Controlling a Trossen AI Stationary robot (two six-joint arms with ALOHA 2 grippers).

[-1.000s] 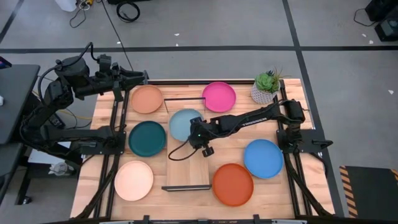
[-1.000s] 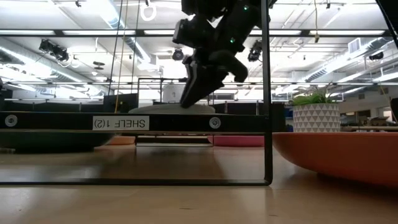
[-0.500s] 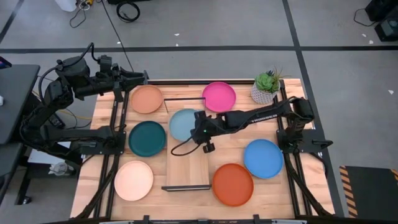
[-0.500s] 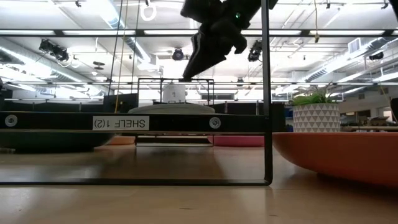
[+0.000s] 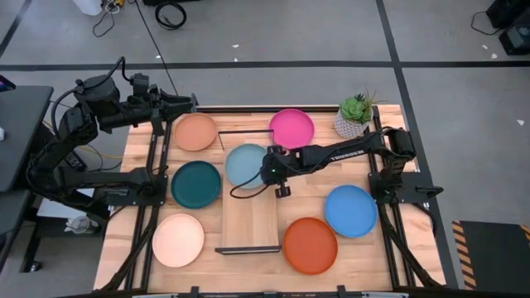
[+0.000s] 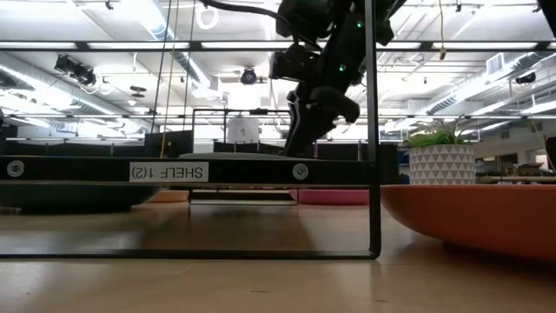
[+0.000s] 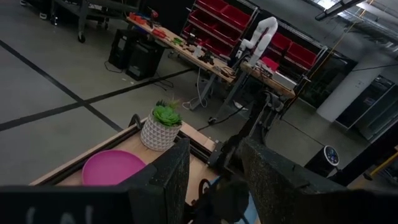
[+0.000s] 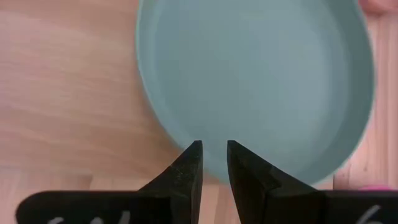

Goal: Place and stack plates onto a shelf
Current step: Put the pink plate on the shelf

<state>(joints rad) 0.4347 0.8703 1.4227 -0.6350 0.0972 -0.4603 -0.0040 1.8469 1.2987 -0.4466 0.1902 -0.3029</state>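
The light blue plate [image 5: 246, 164] [image 8: 255, 81] lies flat on the far end of the light-wood shelf [image 5: 248, 219] [image 6: 87, 169]. My right gripper [image 5: 265, 171] [image 8: 214, 149] [image 6: 300, 143] hangs over that plate's rim on the table's right side, fingers pointing down and only a narrow gap apart, with nothing between them. I cannot tell whether it touches the plate. My left gripper [image 5: 184, 103] [image 7: 214, 168] waits open and empty beyond the table's far left corner. On the tabletop lie the magenta [image 5: 291, 128], terracotta [image 5: 195, 132], dark teal [image 5: 196, 184], pale peach [image 5: 178, 240], red-orange [image 5: 310, 245] and bright blue [image 5: 350, 210] plates. No grey plate shows.
A potted plant [image 5: 354, 116] stands at the far right corner. The shelf's thin black frame post [image 6: 374, 130] rises beside my right gripper. The near two thirds of the shelf board are bare wood. Black arm mounts run along both table sides.
My right gripper rose up off the light blue plate, shifted a little toward the table's right edge, then came down again over the plate's rim. The plate settled lower onto the shelf.
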